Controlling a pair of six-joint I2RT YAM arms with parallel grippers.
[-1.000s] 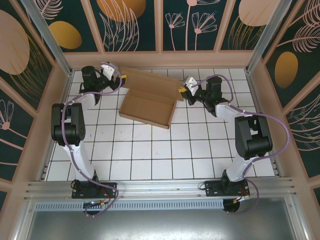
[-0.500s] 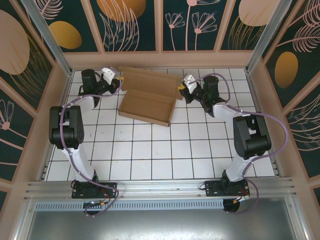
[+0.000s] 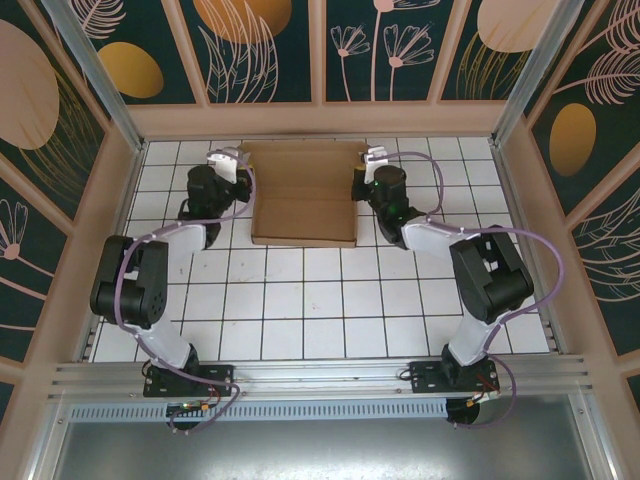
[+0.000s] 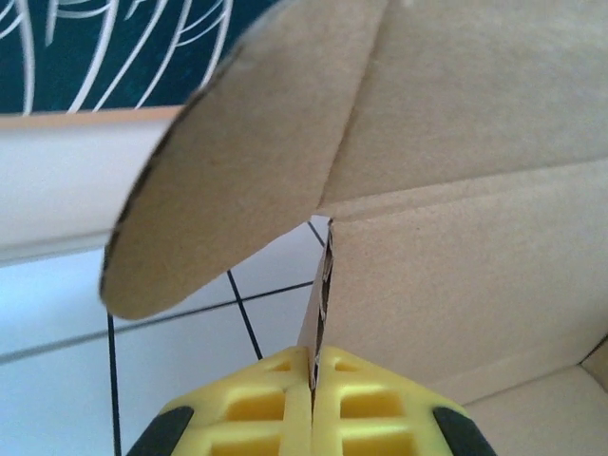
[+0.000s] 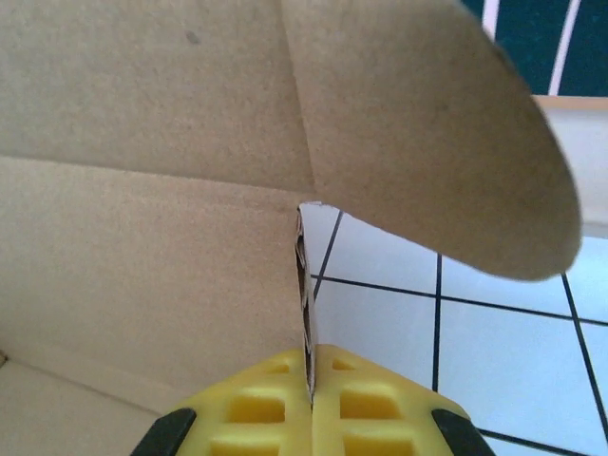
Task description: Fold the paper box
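At twelve o'clock the paper box (image 3: 303, 200) looks tray-formed, the left gripper (image 4: 312, 369) and right gripper (image 5: 311, 369) pinching its side walls; the lid seems unclosed.

Counter (image 3: 300, 310): white square tiles, dark grout lines.
Walls: dark teal panels (image 3: 268, 60) with pale leaf and flower outlines and orange ovals, set in wood framing (image 3: 320, 118).
Near edge: aluminium rails (image 3: 320, 372).
Far corners: aluminium posts (image 3: 93, 75).
Light: even.

Brown paper box (image 3: 303, 195), white gridded table (image 3: 300, 300)
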